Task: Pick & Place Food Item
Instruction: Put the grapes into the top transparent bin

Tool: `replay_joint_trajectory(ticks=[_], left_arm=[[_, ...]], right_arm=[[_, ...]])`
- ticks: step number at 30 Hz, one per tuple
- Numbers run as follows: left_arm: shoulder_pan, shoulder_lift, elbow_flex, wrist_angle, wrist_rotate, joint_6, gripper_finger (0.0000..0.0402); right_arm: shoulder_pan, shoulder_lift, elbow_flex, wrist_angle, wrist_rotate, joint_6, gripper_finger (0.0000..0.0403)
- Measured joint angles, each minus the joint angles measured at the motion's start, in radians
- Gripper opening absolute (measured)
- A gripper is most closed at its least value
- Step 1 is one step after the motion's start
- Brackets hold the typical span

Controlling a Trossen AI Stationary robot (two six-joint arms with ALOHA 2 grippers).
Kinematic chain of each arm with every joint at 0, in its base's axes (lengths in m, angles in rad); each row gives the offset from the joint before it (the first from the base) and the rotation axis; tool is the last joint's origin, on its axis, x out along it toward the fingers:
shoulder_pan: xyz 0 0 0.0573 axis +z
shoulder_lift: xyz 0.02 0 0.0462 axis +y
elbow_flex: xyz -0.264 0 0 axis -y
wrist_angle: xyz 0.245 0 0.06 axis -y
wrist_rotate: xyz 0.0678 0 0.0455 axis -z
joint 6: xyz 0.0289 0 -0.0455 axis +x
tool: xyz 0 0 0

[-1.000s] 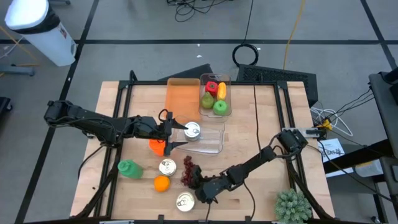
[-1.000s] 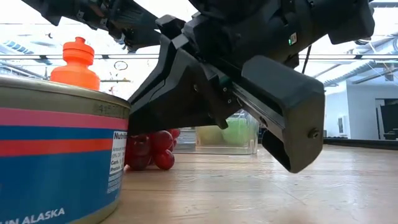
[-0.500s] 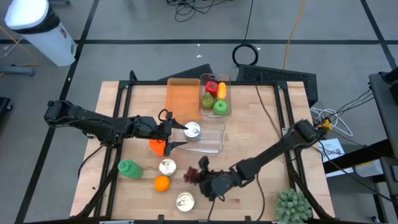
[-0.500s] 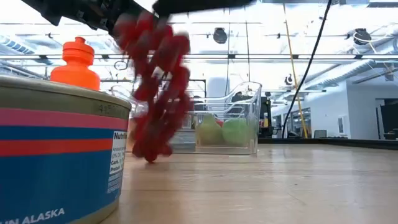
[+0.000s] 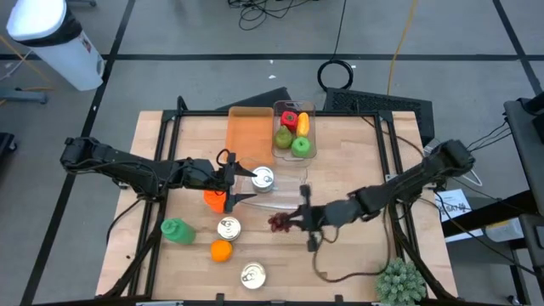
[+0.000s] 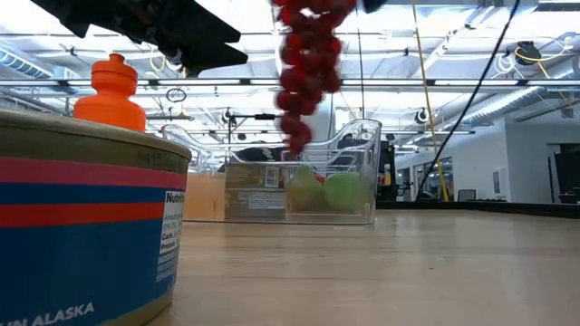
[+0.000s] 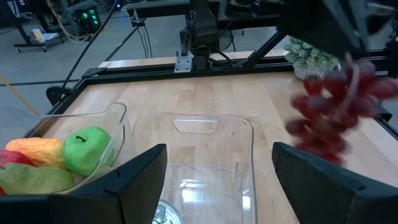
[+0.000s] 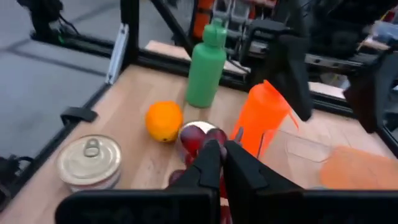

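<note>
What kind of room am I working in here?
Probably a lab or workshop, not a kitchen: a framed wooden table on a taped floor, loose cables, and open industrial ceiling trusses behind.

2 slim black jointed arms; each gripper has 2 dark fingers.

The right gripper [image 5: 293, 220] hangs raised near the counter's middle, fingers [image 8: 214, 163] apparently pinched together, while the left gripper [image 5: 240, 185], fingers spread, reaches in from the left edge.
</note>
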Motion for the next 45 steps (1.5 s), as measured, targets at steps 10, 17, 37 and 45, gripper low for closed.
replay_joint_trajectory(ticks=[10,17,37,45], left_arm=[[0.0,0.0,0.0,0.0,0.0,0.0,0.0301],[0.0,0.0,0.0,0.0,0.0,0.0,0.0301],[0.0,0.0,0.0,0.0,0.0,0.0,0.0301],[0.0,0.0,0.0,0.0,0.0,0.0,0.0301]], right_arm=[[0.058,-0.264,-0.388,0.408,-0.06,0.0,0.0],[0.019,-0.366,-0.551,0.542,-0.078,0.002,0.0],[0.002,-0.374,-0.576,0.591,-0.075,0.024,0.0],[0.001,-0.374,-0.576,0.593,-0.031,0.021,0.0]])
